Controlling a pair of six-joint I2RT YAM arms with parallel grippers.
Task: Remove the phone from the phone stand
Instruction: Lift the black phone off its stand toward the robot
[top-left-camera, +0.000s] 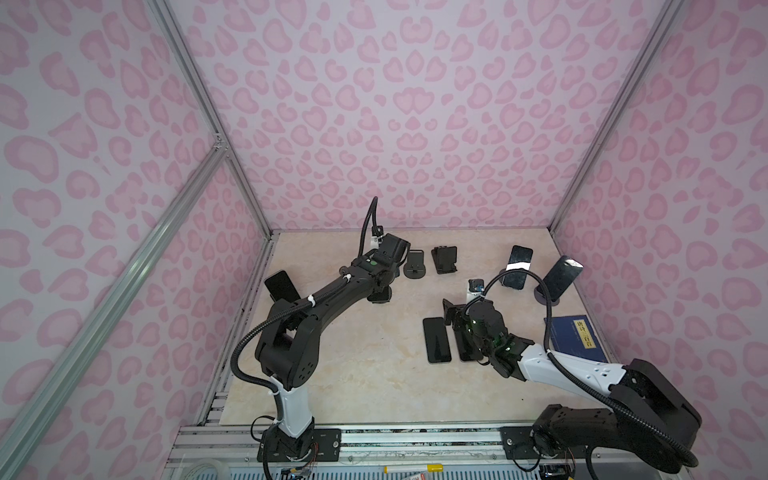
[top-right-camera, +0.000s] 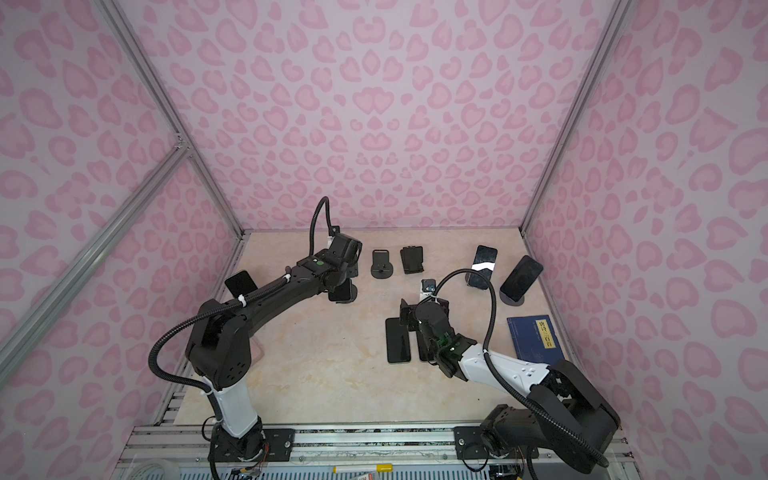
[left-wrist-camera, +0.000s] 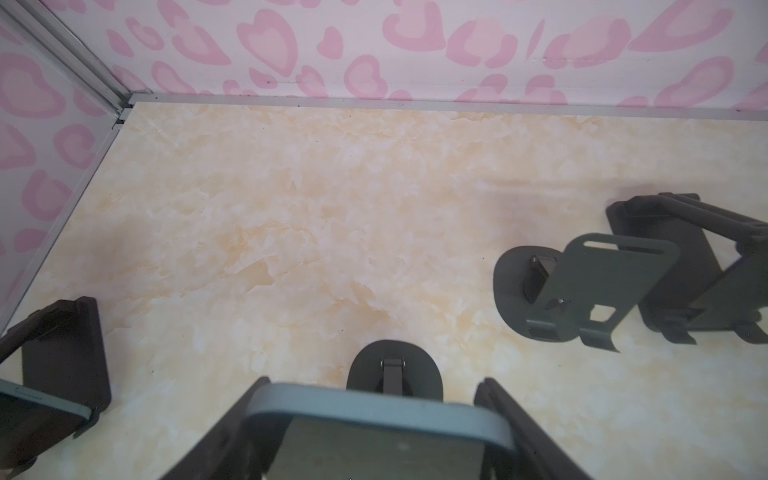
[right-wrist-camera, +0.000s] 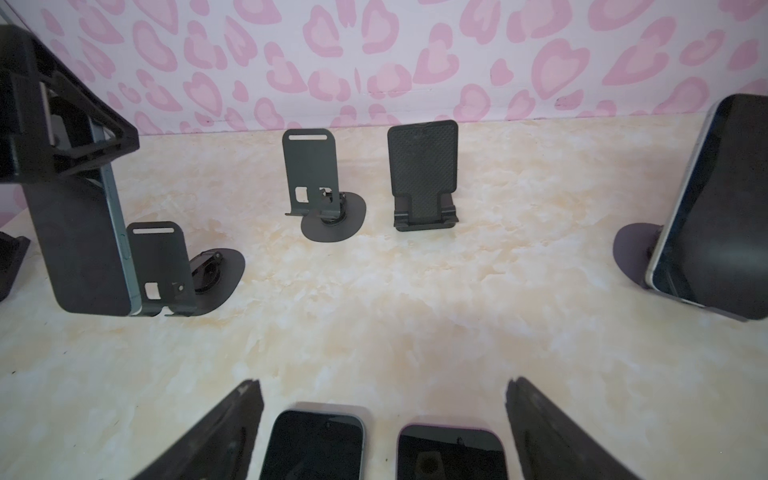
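My left gripper (left-wrist-camera: 374, 386) is shut on a dark phone (left-wrist-camera: 374, 419) with a blue-grey rim, its fingers pressed on the two long sides. The right wrist view shows this phone (right-wrist-camera: 83, 249) hanging upright just in front of a dark metal phone stand (right-wrist-camera: 162, 266), its lower edge about level with the stand's lip. Whether they still touch I cannot tell. In both top views the left wrist hides most of that phone (top-right-camera: 344, 291). My right gripper (right-wrist-camera: 384, 386) is open, low over two phones (right-wrist-camera: 316, 444) (right-wrist-camera: 453, 453) lying flat on the table.
Two empty stands (top-left-camera: 414, 264) (top-left-camera: 444, 259) are at the back middle. Phones lean on stands at the back right (top-left-camera: 517, 266) (top-left-camera: 561, 276) and far left (top-left-camera: 281, 284). A blue book (top-left-camera: 575, 338) lies by the right wall.
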